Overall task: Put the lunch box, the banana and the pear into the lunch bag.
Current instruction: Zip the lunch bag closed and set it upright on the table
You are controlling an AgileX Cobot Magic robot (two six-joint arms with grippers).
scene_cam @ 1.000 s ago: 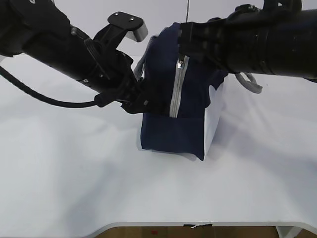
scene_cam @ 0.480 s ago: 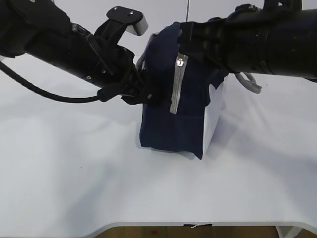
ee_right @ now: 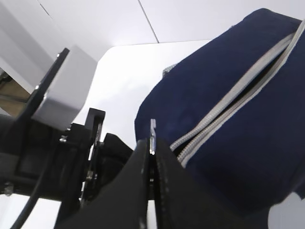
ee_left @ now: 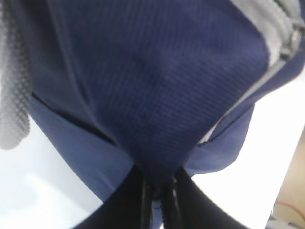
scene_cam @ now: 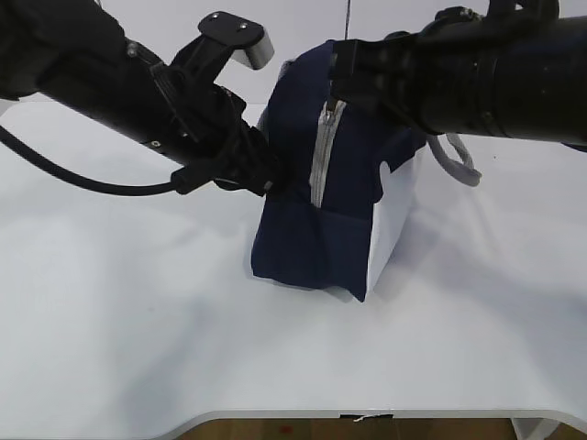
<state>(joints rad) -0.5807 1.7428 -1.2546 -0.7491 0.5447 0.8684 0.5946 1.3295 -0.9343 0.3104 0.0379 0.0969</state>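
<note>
From my remote station, the white table (scene_cam: 138,321) fills the lower half of the exterior view, and the navy lunch bag (scene_cam: 316,238) stands at its centre, tilted, its white panel (scene_cam: 390,225) facing right. My left arm slants in from the upper left, its black left gripper (scene_cam: 261,179) pressed into the bag's left side. The left wrist view shows those fingers (ee_left: 143,200) drawn together on a pinch of navy fabric at the bottom centre, a detail the exterior view hides behind the arm's bulk. A blurred grey webbing handle (ee_left: 14,95) runs down that frame's left edge.

My right arm crosses the upper right of the exterior view, nearly level, ending at the bag's top. There the right gripper (scene_cam: 337,87) meets the grey zipper (scene_cam: 319,156), though the contact is lost in black housing. The right wrist view settles it: the fingers (ee_right: 140,191) are closed on a thin metal zipper pull (ee_right: 152,136), with the zipper track parted to the upper right. Beyond the bag a second grey handle (scene_cam: 459,160) loops out at the right. Banana, pear and lunch box appear in no view.
</note>
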